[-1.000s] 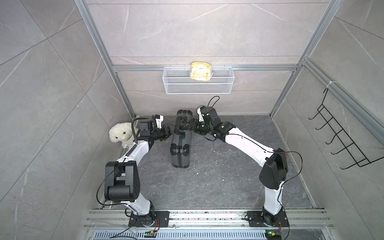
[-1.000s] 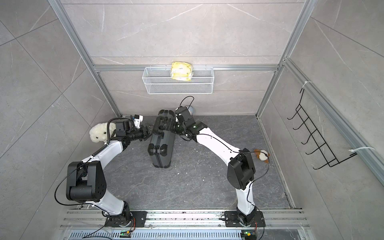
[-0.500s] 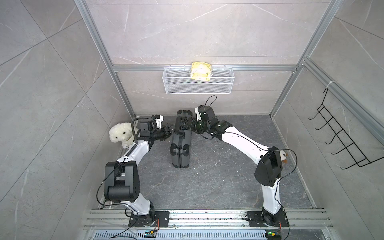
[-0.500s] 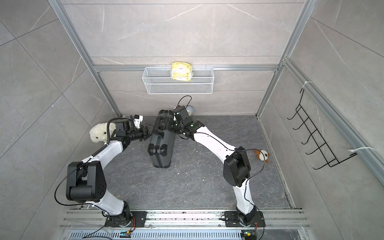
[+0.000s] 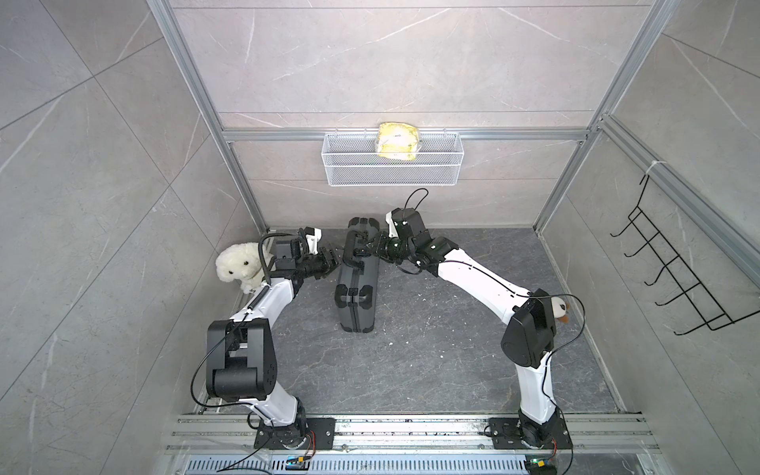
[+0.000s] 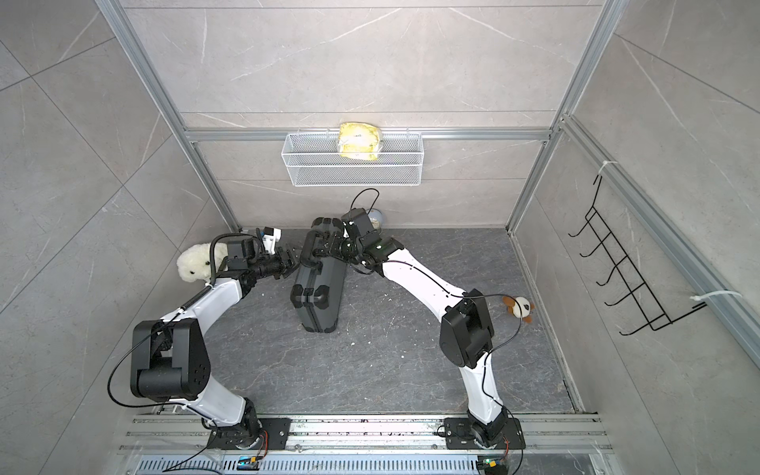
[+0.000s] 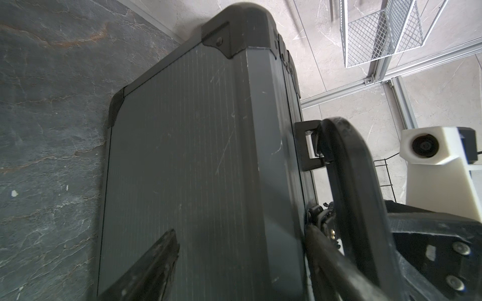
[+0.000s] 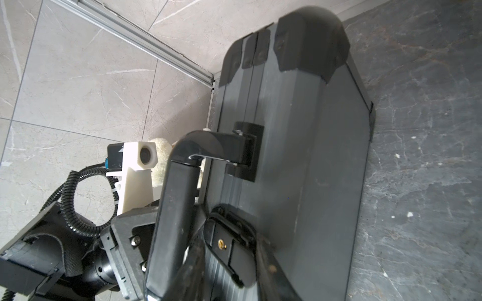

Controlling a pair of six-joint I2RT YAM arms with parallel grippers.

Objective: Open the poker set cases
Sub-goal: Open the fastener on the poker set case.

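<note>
Two arms rise from a rail (image 5: 411, 427) at the front of a grey-tiled booth and lean in over the dark stone floor (image 5: 411, 370). Beside the right arm's elbow, near the side wall, lies a small brown-and-white plush (image 6: 519, 306). Mid-floor and toward the back, the case (image 5: 357, 288) stands on its long edge with its handle (image 5: 349, 251) uppermost. Its two halves are shut together and its far end is close to the back wall. The left gripper (image 5: 332, 263) meets the case from the left, just beside the handle. Its wrist view shows one finger (image 7: 156, 263) over the ribbed side panel and the other finger (image 7: 323, 260) at the top edge under the handle. The jaws stand apart astride that corner, but whether they press on it cannot be told. The right gripper (image 5: 367, 250) reaches in from the opposite side, its jaws drawn in on a black latch (image 8: 227, 245) on the top face beside the handle's foot. Behind the left arm a white plush dog (image 5: 238, 267) sits against the side wall. On the back wall hangs a white mesh basket (image 5: 353, 172) holding a yellow pack (image 5: 397, 140).
</note>
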